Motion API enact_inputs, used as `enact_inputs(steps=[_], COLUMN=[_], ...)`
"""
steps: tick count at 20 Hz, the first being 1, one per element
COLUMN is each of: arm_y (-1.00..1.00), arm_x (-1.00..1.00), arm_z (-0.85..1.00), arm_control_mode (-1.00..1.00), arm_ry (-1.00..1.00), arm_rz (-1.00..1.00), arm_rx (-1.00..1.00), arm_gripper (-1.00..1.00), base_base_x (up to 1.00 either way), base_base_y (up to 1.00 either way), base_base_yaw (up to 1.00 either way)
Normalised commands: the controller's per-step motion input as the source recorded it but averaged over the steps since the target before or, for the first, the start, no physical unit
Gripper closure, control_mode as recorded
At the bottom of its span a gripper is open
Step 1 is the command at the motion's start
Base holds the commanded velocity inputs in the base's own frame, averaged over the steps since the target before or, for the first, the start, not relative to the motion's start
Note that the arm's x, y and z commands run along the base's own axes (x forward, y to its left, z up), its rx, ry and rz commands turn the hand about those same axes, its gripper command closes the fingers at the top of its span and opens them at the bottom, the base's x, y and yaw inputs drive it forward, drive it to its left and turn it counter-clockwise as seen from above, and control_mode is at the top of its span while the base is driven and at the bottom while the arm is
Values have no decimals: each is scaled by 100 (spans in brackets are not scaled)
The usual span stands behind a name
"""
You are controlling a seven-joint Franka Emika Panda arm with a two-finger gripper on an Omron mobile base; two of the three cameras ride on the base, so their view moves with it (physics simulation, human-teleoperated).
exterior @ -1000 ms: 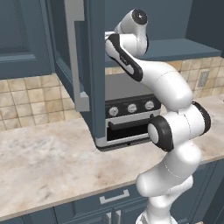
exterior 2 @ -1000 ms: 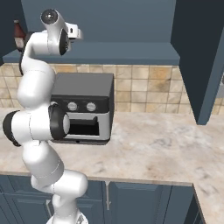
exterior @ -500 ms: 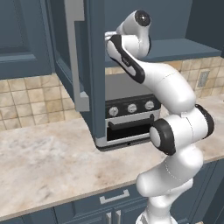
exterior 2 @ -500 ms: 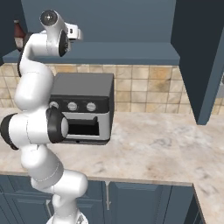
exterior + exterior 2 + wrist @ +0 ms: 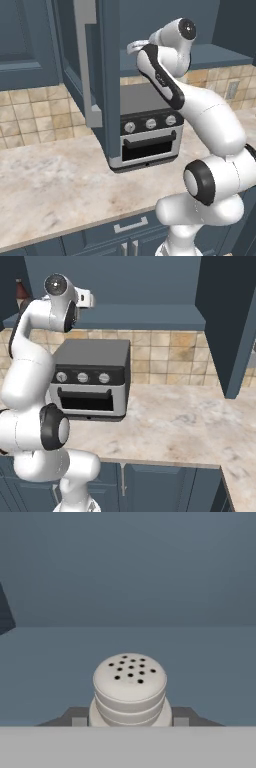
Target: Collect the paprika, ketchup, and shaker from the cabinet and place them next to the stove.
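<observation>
Shaker [image 5: 130, 689], a ribbed white cylinder with perforated dome, pinched by gripper [image 5: 130, 721] inside matte slate-blue cabinet [image 5: 130, 577].

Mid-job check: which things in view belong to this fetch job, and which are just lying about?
Part of the job:
shaker, between the tips of the gripper
ketchup, in the cabinet
cabinet, door open

Lying about:
toaster oven
counter
tiled backsplash
</observation>
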Motion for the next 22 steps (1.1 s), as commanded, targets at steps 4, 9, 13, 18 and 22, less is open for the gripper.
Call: enact_inputs(steps=[4,9,13,18,22], arm_y=[-35,-32,-20,-11,-2], arm_x=[-74,-79,-78,-76,-76], arm_z=[0,0,0,-5,-18], arm_control_mode=[-100,-100,-100,-100,-100], arm_ry=[-7,-3,-1,0,0], arm_rz=[4,6,4,1,0], arm_rx=[1,0,0,0,0], arm_gripper=[100,100,100,100,100], base_base_x=[0,0,0,0,0], base_base_y=[0,0,0,0,0], base_base_yaw=[0,0,0,0,0])
